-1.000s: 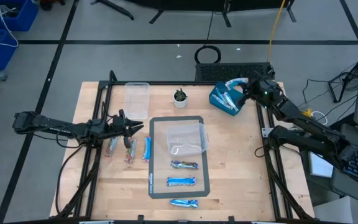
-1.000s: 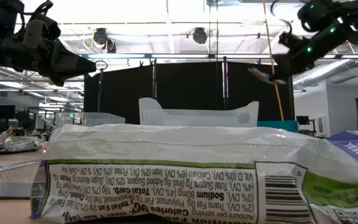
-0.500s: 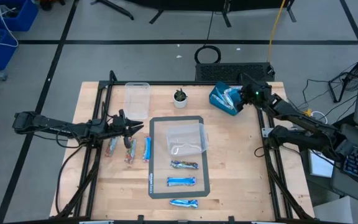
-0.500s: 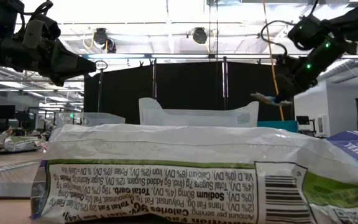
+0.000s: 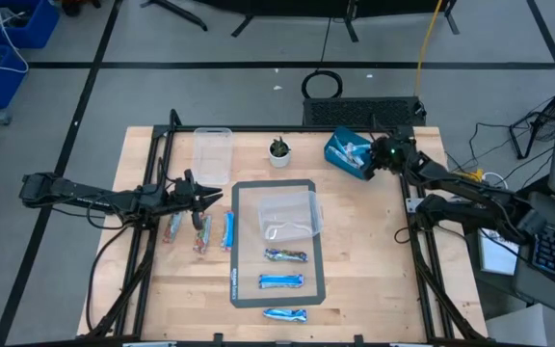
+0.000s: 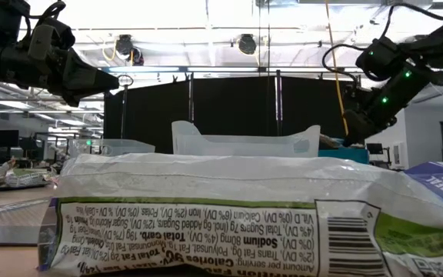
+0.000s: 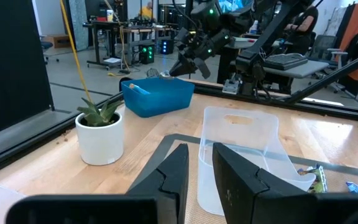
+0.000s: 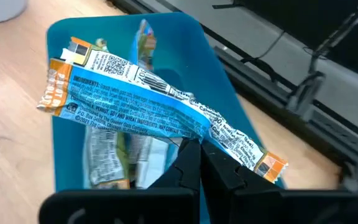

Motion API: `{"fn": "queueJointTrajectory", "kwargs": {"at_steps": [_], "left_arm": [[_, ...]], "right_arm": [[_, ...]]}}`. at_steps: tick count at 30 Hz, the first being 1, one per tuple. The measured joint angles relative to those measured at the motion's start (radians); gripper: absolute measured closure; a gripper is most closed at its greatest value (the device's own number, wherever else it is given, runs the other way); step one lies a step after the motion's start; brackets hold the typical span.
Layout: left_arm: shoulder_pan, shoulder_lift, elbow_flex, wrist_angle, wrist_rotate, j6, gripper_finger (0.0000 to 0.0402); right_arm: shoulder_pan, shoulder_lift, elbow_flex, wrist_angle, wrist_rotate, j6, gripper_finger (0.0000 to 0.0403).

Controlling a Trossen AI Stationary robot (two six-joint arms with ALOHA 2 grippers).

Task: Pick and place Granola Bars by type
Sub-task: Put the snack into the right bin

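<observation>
Granola bars: one blue-and-white bar (image 8: 160,109) is pinched in the right gripper, hanging right over the blue bin, and a few more wrappers are lying down inside the bin
Other bars: three blue ones in a column at the near end of the mat (image 5: 284,281), the last one just off its edge, plus three more (image 5: 200,231) lying side by side on the wood left of the mat
Right gripper (image 8: 190,149): over at the back right of the surface, jaws clamped tight on the bar's wrapper near its middle, so both ends stick out to either side
Blue bin (image 5: 340,156): back right corner, sitting tilted compared to the surface edges
Left gripper (image 5: 203,196): hovering over the left side, just above the three loose bars, jaws only a narrow gap apart and nothing between them
Clear tubs: one (image 5: 287,214) sits on the far half of the mat, another (image 5: 213,154) is at the back left
Potted plant (image 5: 278,150): small white pot with a green succulent, between the back tub and the blue bin
Low view: mostly blocked by a big wrapper (image 6: 229,215) right in front of the lens, nutrition label upside down
</observation>
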Motion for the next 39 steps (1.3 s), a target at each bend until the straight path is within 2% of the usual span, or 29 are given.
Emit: {"fn": "queueJointTrajectory", "kwargs": {"at_steps": [12, 21, 39], "left_arm": [[0.000, 0.000, 0.000, 0.000, 0.000, 0.000, 0.0323], [0.000, 0.000, 0.000, 0.000, 0.000, 0.000, 0.0323], [0.000, 0.000, 0.000, 0.000, 0.000, 0.000, 0.0323]], "right_arm": [[-0.002, 0.054, -0.039, 0.078, -0.022, 0.005, 0.0403], [-0.002, 0.073, -0.039, 0.169, 0.056, -0.002, 0.0403], [-0.002, 0.073, -0.039, 0.179, 0.053, -0.002, 0.0393]]}}
